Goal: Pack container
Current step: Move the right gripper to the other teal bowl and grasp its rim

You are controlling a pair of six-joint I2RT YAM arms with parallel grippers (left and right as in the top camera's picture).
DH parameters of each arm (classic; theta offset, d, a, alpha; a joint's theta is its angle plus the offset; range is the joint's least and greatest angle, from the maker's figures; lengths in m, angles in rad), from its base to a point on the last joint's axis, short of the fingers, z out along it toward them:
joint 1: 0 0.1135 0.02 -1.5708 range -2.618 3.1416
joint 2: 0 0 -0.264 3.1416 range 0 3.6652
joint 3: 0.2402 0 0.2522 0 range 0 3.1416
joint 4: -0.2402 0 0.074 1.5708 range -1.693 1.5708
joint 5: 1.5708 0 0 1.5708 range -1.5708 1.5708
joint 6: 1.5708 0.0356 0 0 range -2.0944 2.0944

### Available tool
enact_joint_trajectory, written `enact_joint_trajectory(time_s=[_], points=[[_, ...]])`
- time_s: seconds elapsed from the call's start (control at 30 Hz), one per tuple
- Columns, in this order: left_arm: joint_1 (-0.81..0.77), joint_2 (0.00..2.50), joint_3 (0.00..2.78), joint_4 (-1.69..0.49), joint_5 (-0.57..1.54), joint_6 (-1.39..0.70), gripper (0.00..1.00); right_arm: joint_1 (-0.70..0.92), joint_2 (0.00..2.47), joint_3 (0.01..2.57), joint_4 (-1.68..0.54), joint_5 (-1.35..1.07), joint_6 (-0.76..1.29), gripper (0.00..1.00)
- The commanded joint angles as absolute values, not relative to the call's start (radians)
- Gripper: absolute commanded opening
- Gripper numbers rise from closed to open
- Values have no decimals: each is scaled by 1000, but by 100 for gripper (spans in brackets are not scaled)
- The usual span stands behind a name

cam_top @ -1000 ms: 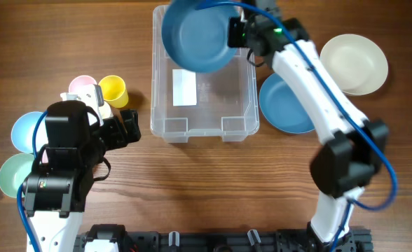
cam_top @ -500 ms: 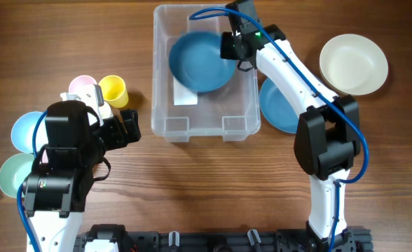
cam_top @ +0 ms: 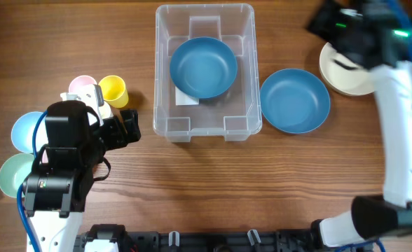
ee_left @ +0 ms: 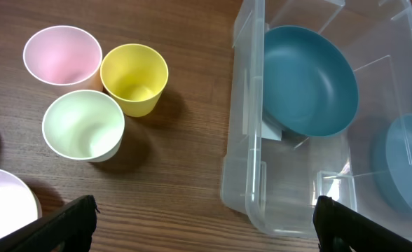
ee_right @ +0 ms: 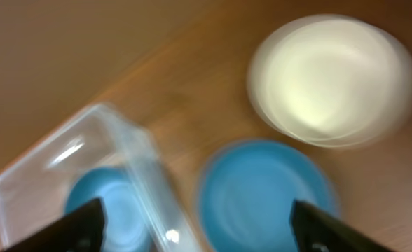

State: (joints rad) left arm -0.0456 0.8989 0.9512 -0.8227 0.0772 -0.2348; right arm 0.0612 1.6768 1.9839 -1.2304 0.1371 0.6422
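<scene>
The clear plastic container (cam_top: 162, 84) stands at the table's middle back with a dark blue bowl (cam_top: 203, 67) lying in it. In the left wrist view the container (ee_left: 248, 140) and that bowl (ee_left: 307, 80) are on the right. My left gripper (cam_top: 132, 126) rests open to the container's left, jaws wide with nothing between them (ee_left: 206, 224). My right gripper (cam_top: 325, 26) is blurred at the back right, lifted away from the container. It is open and empty (ee_right: 195, 224), well to the container's (ee_right: 122, 140) right and behind a second blue bowl (ee_right: 262, 189).
The second blue bowl (cam_top: 295, 100) sits just right of the container. A cream bowl (cam_top: 339, 73) lies partly under my right arm. Pink (cam_top: 83, 85), yellow (cam_top: 113, 91) and pale green (ee_left: 83, 124) cups stand to the left. Light blue (cam_top: 25, 131) and green (cam_top: 10, 175) bowls lie far left.
My right gripper let the dark blue bowl go into the container, opened, and swung up and to the right. The left arm has not moved.
</scene>
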Motion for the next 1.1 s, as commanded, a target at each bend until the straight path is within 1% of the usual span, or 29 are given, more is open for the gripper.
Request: enact_joint_trajectory(time_s=[0.0, 0.1, 0.2, 0.33, 0.37, 0.63, 0.7, 0.83, 0.9, 0.93, 0.97, 1.07], points=[[-41, 900, 972, -820, 93, -244, 100, -27, 1714, 1926, -1364, 147, 671, 97], [-41, 900, 972, -820, 93, -244, 100, -55, 1715, 1792, -1380, 142, 650, 99], [-41, 900, 972, -821, 93, -244, 100, -57, 1715, 1633, -1310, 138, 650, 99], [-41, 900, 972, -825, 93, -244, 100, -60, 1715, 1425, -1165, 113, 647, 100], [-41, 900, 972, -828, 93, -244, 100, -71, 1715, 1285, -1028, 76, 647, 100], [-41, 900, 972, -828, 93, -244, 100, -72, 1716, 1039, -709, 78, 661, 98], [-41, 900, 972, -828, 93, -244, 100, -72, 1716, 982, -640, 78, 705, 89], [-41, 900, 972, -828, 93, -244, 100, -72, 1716, 971, -630, 78, 717, 71], [-41, 900, 972, -828, 93, -244, 100, -72, 1716, 971, -628, 78, 717, 57], [-41, 900, 972, -828, 93, -244, 100, -72, 1716, 971, -628, 77, 717, 43], [-41, 900, 972, -828, 93, -244, 100, -72, 1716, 971, -629, 78, 717, 35], [-41, 900, 972, -828, 93, -244, 100, -72, 1716, 971, -629, 71, 717, 19]])
